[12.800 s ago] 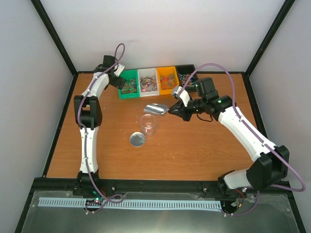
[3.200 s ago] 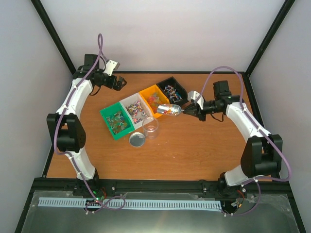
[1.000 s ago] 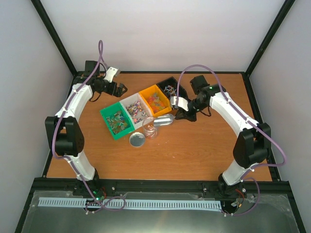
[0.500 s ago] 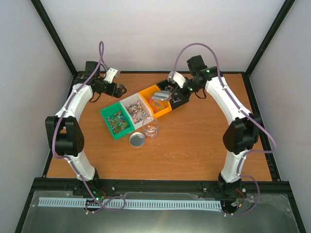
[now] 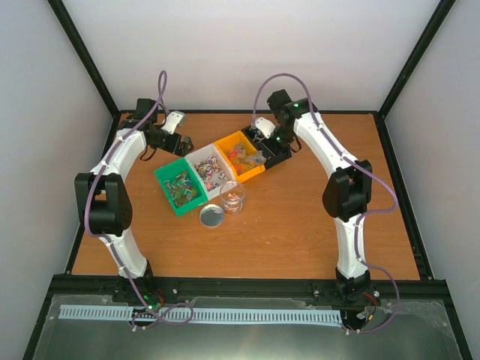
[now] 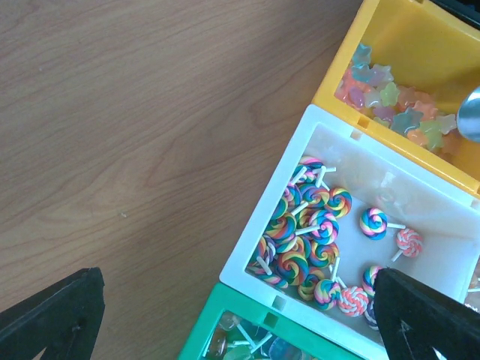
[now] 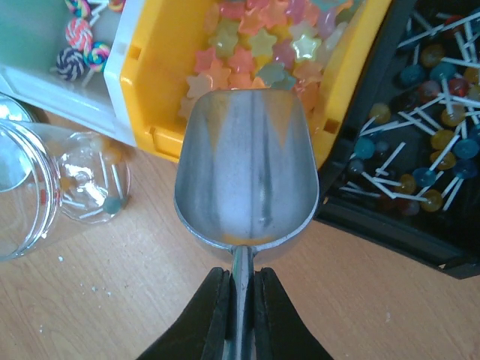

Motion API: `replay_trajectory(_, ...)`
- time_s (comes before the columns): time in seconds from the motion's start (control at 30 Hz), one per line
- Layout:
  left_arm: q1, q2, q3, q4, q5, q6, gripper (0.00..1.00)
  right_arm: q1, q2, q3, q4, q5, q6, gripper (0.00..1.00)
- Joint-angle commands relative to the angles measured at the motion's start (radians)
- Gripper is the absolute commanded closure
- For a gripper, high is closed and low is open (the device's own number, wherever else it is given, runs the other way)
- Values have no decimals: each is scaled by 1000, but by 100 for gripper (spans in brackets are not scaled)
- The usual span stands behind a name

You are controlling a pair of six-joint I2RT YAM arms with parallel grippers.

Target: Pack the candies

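The right claw (image 7: 240, 281) is pinched tight on the handle of an empty metal scoop (image 7: 246, 172). The scoop's front lip reaches over the yellow bin (image 7: 142, 90) of star candies (image 7: 255, 45) just ahead. The left claw (image 6: 240, 315) hangs wide just behind the white bin (image 6: 420, 202) of lollipops (image 6: 300, 247).

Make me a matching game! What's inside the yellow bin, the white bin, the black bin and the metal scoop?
Things:
1. yellow bin
2. white bin
3. black bin
4. metal scoop

Inside:
A. swirly rainbow lollipops
B. nothing
C. star sweets
D. plain round lollipops

Pairs: 1-C, 2-A, 3-D, 4-B
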Motion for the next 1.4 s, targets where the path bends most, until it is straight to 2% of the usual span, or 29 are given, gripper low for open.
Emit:
replay_trajectory(0.0, 5, 15, 6, -15, -14, 27, 1, 32, 9, 12, -37, 79, 58, 97)
replay_trajectory(0.63, 4, 38, -3, -35, -16, 40, 6, 65, 177, 135, 13, 204, 108, 97)
replay_trajectory(0.9, 3, 47, 4, -47, -2, 61, 8, 64, 219, 132, 40, 151, 123, 97)
replay_trajectory(1.03, 3, 49, 4, -50, 10, 76, 8, 62, 191, 61, 138, 124, 136, 97)
replay_trajectory(1.2, 3, 62, 10, -66, 19, 116, 9, 59, 97, -174, 315, 99, 148, 97)
replay_trajectory(1.37, 3, 128, 69, -117, 23, 164, 11, 60, 23, -317, 416, 99, 136, 97)
